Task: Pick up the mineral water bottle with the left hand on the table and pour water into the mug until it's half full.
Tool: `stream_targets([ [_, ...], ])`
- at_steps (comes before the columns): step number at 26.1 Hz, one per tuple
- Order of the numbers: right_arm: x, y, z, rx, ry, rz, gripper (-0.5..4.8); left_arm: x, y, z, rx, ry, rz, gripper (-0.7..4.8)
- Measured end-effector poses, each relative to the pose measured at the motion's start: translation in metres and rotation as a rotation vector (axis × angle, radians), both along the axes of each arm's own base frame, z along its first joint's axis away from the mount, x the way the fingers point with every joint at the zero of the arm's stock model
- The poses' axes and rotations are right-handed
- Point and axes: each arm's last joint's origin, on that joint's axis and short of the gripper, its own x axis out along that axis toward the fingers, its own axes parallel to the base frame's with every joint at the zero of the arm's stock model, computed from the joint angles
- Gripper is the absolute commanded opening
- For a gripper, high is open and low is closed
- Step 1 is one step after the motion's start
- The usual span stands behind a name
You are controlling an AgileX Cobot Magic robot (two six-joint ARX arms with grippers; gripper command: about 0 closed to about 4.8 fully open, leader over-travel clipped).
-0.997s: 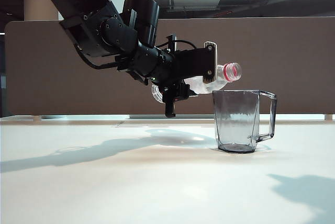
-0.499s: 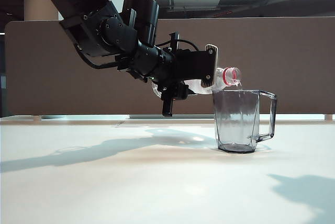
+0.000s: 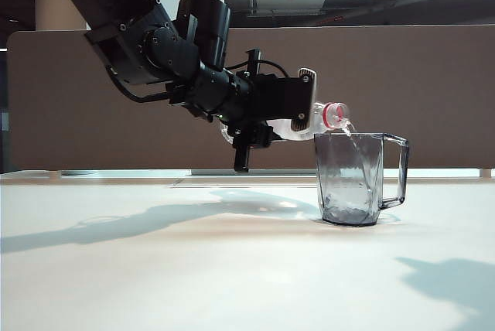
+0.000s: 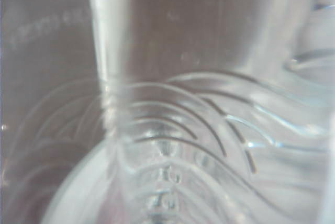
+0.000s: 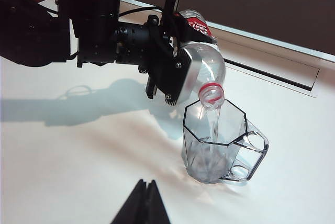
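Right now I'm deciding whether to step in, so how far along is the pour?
Done: the left end effector has the mineral water bottle lifted and tipped over the mug. In hand: water is streaming from the neck into the mug, with only a shallow pool at the bottom. Left: filling to half and righting the bottle. The right end effector waits shut, off to the side.

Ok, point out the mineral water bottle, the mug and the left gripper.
mineral water bottle (image 5: 208, 66): right wrist view, clear shoulder.
mug (image 3: 353, 176): exterior view, front wall.
left gripper (image 5: 178, 69): right wrist view, clamped around the bottle.
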Motion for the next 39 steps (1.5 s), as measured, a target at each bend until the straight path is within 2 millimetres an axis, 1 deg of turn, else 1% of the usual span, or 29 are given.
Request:
stream_targets([
  [3, 0.0000, 0.0000, 0.0000, 0.000, 0.000, 0.000, -0.02, 0.0025, 0.0036, 0.0003, -0.001, -0.003, 0.010, 1.61],
  [20, 0.0000, 0.0000, 0.0001, 0.000, -0.001, 0.000, -0.02, 0.0025, 0.0034, 0.0007, 0.031, -0.035, 0.001, 1.61],
  [39, -0.0001, 0.0000, 0.0000, 0.010, 0.005, -0.003, -0.02, 0.0027, 0.0033, 0.0019, 0.026, -0.045, 0.001, 1.61],
])
